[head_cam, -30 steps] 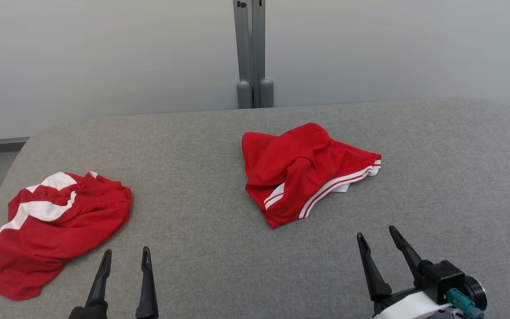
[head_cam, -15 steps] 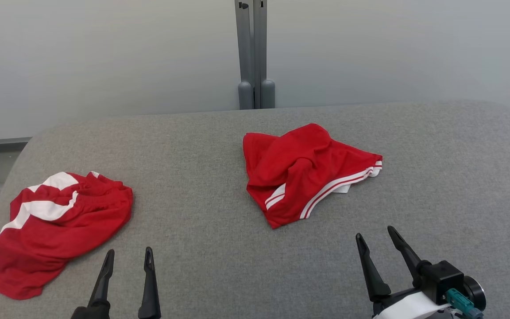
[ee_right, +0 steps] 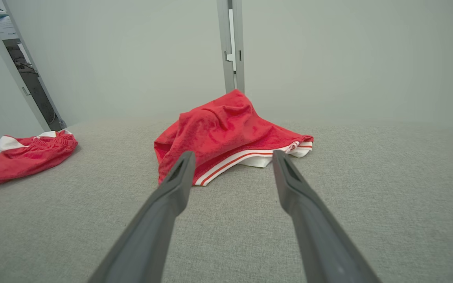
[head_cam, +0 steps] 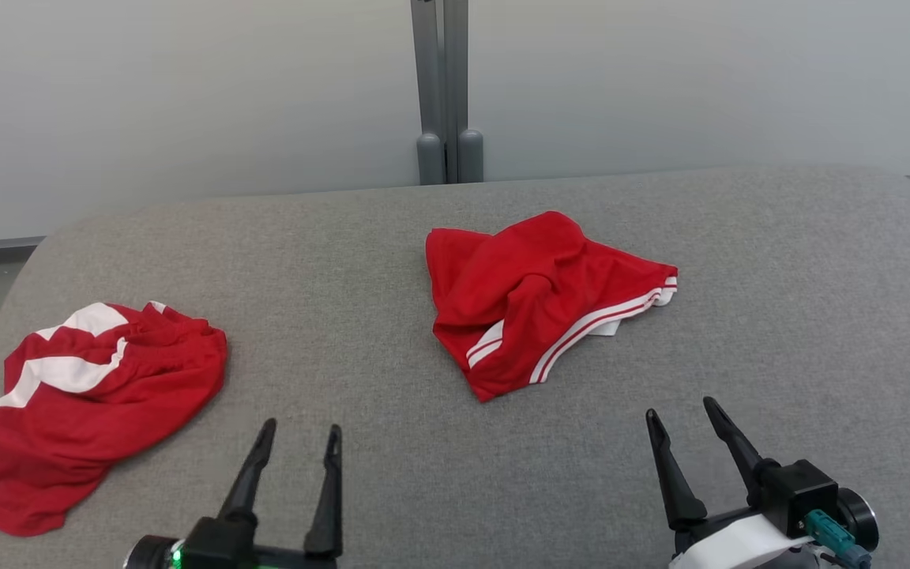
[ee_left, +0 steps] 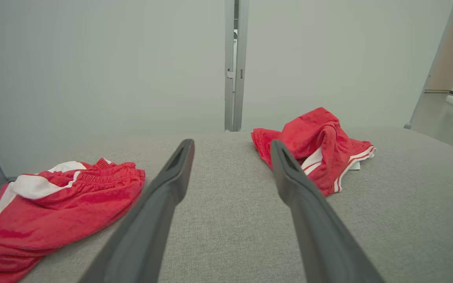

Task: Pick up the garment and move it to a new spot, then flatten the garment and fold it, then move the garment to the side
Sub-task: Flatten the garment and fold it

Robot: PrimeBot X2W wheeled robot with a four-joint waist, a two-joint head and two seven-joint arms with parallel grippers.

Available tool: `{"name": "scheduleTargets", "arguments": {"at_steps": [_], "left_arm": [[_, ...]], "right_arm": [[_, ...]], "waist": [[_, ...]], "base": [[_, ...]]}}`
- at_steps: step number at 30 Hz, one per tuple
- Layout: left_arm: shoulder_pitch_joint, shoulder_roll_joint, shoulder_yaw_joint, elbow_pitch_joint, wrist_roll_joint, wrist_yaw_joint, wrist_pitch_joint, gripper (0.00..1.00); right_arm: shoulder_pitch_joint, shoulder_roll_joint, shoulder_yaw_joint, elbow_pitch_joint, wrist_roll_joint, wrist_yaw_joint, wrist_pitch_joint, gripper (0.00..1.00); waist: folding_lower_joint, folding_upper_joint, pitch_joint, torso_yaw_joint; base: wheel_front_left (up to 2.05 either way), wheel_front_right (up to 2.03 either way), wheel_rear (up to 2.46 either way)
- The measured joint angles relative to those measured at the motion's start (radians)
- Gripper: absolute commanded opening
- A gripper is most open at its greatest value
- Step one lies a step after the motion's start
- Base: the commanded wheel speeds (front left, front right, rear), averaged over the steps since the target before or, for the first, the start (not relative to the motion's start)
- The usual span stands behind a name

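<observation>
A crumpled red garment (head_cam: 534, 300) with thin white stripes lies bunched near the middle of the grey padded table (head_cam: 360, 261). The right wrist view has this garment (ee_right: 226, 129) straight ahead; in the left wrist view it (ee_left: 317, 145) sits ahead to the right. My left gripper (head_cam: 301, 428) hovers open and empty over the table's near edge, left of the garment; its fingers frame bare table (ee_left: 231, 143). My right gripper (head_cam: 680, 408) stands open and empty a short way in front of the garment, pointing at it (ee_right: 233, 154).
A second red garment (head_cam: 84, 403) with broad white bands lies on the table's left end, near the edge (ee_left: 53, 204) (ee_right: 18, 157). A grey post (head_cam: 443, 87) rises behind the table against pale wall panels. Bare grey table lies to the right.
My left gripper has moved right and slightly forward, toward the table's middle. The right gripper has barely moved. The whole picture shifted a little, so the camera moved.
</observation>
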Motion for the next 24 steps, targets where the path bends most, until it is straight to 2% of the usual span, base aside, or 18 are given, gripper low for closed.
{"name": "scheduleTargets", "arguments": {"at_steps": [3, 7, 11, 17, 24], "left_arm": [[-0.05, 0.0, -0.059, 0.05, 0.023, -0.037, 0.0, 1.0], [-0.132, -0.001, -0.142, 0.139, 0.026, -0.065, 0.0, 1.0], [-0.24, 0.006, -0.252, 0.21, 0.006, -0.071, 0.0, 1.0], [-0.441, 0.079, -0.518, 0.374, -0.099, -0.073, 0.0, 1.0], [-0.633, 0.119, -0.654, 0.494, -0.194, -0.073, 0.0, 1.0]], "right_arm": [[-0.01, 0.0, -0.004, -0.006, -0.008, 0.0, 0.0, 1.0], [-0.027, 0.0, -0.001, -0.012, -0.027, 0.0, 0.0, 1.0], [-0.051, 0.0, 0.003, -0.022, -0.039, 0.0, 0.0, 1.0], [-0.13, -0.001, 0.001, -0.041, -0.045, 0.0, 0.0, 1.0], [-0.186, -0.001, -0.007, -0.059, -0.022, 0.0, 0.0, 1.0]], "waist": [[0.0, 0.0, 0.015, -0.011], [0.0, 0.0, 0.038, -0.034], [0.0, 0.0, 0.074, -0.066], [0.0, 0.0, 0.164, -0.115], [0.0, 0.0, 0.275, -0.176]], "base": [[0.0, 0.0, 0.0], [0.0, 0.0, 0.0], [0.0, 0.0, 0.0], [0.0, 0.0, 0.0], [0.0, 0.0, 0.0]]}}
